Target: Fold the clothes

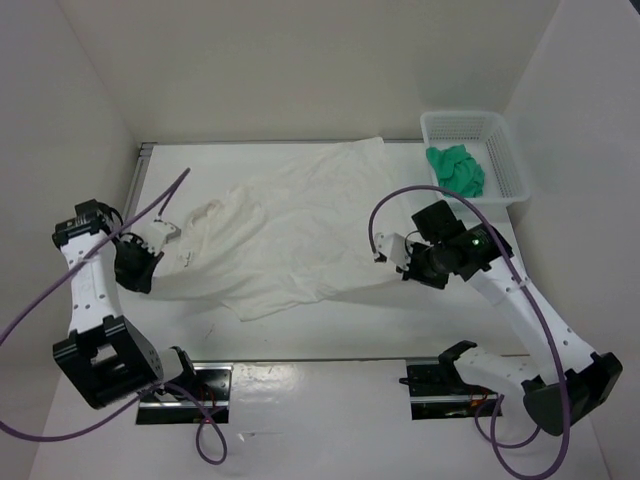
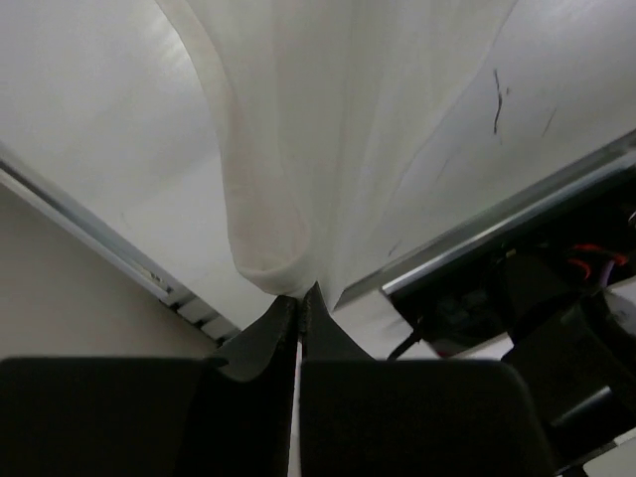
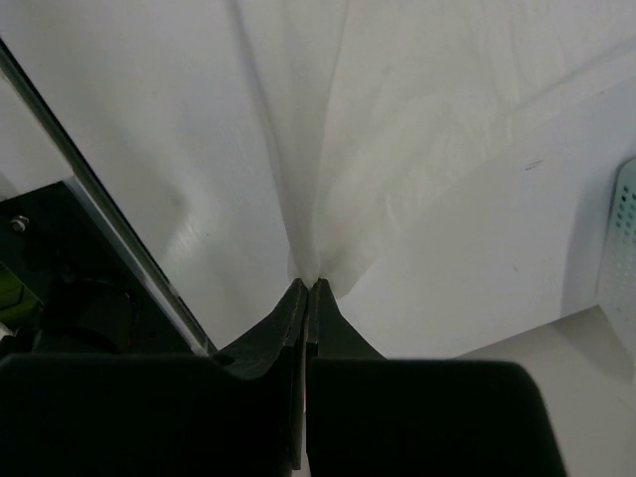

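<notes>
The left gripper (image 2: 300, 296) is pinched shut on a gathered fold of the white garment (image 1: 290, 225); from above its tips are hard to make out against the fabric. The right gripper (image 3: 309, 286) is clamped the same way on the opposite edge. Between them the garment lies spread and wrinkled on the table (image 1: 330, 335), its far corner near the mesh basket (image 1: 512, 170) that holds a green cloth (image 1: 455, 170). Both wrist views cut off most of the fabric.
</notes>
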Controlling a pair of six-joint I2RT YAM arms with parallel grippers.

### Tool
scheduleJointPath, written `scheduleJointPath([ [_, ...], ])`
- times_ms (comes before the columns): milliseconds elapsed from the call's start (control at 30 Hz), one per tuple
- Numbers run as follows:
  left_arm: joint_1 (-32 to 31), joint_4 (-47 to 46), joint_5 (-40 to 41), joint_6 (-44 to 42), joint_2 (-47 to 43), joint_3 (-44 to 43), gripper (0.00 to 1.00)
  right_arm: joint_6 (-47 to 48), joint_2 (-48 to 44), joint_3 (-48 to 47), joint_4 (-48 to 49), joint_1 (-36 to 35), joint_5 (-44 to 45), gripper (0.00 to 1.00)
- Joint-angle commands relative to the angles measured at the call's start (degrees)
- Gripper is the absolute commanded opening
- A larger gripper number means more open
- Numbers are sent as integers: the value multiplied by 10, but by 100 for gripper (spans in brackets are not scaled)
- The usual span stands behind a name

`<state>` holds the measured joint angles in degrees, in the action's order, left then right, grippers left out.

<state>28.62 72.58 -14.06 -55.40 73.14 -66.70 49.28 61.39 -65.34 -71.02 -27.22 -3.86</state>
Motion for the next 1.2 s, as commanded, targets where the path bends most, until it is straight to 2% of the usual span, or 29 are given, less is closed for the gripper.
scheduleJointPath([
  [0,-1,20,92,-59,-55,43,0,13,-40,21,-34,0,7,0],
  [67,-1,20,120,-87,-99,78,0,20,-45,28,-34,0,-4,0],
  [133,-1,20,143,-95,-127,78,0,12,-45,44,-34,-16,-20,0],
  [267,-1,20,170,-136,-202,90,0,6,-22,50,-34,-37,-46,10],
  [300,-1,20,177,-136,-208,98,0,6,-17,50,-34,-37,-53,33],
  [400,-1,20,193,-143,-215,98,2,11,2,50,-34,-42,-53,66],
  [433,-1,20,200,-143,-215,90,5,11,8,43,-34,-42,-46,84],
  [467,-1,20,200,-143,-215,76,9,11,8,37,-34,-42,-41,88],
  [567,-1,20,206,-150,-215,52,40,25,3,20,-34,-42,-46,93],
  [600,-1,20,200,-156,-215,35,60,25,3,9,-24,-42,-46,93],
  [700,-1,20,184,-156,-195,-6,82,2,-23,-8,38,-42,-62,99],
  [733,-1,20,177,-156,-188,-19,92,-13,-32,-14,104,-42,-62,99],
  [833,-1,20,102,-112,-142,-82,99,-80,-57,9,219,-42,-46,99],
  [867,-1,20,43,-92,-125,-132,100,-102,-57,9,295,-42,-30,99],
  [933,-1,13,-22,-20,-63,-176,100,-159,-18,8,347,-42,-7,99],
  [1000,-14,12,-95,21,12,-201,100,-212,78,-13,381,-42,34,99],
  [1033,-23,-3,-104,88,35,-201,100,-230,114,-42,388,-35,49,99],
  [1100,-61,-74,-97,161,94,-187,97,-260,221,-75,395,-25,80,99],
  [1133,-73,-101,-97,217,110,-163,95,-283,253,-110,395,-19,86,99],
  [1167,-94,-145,-97,236,138,-152,93,-291,282,-128,395,-7,86,99],
])
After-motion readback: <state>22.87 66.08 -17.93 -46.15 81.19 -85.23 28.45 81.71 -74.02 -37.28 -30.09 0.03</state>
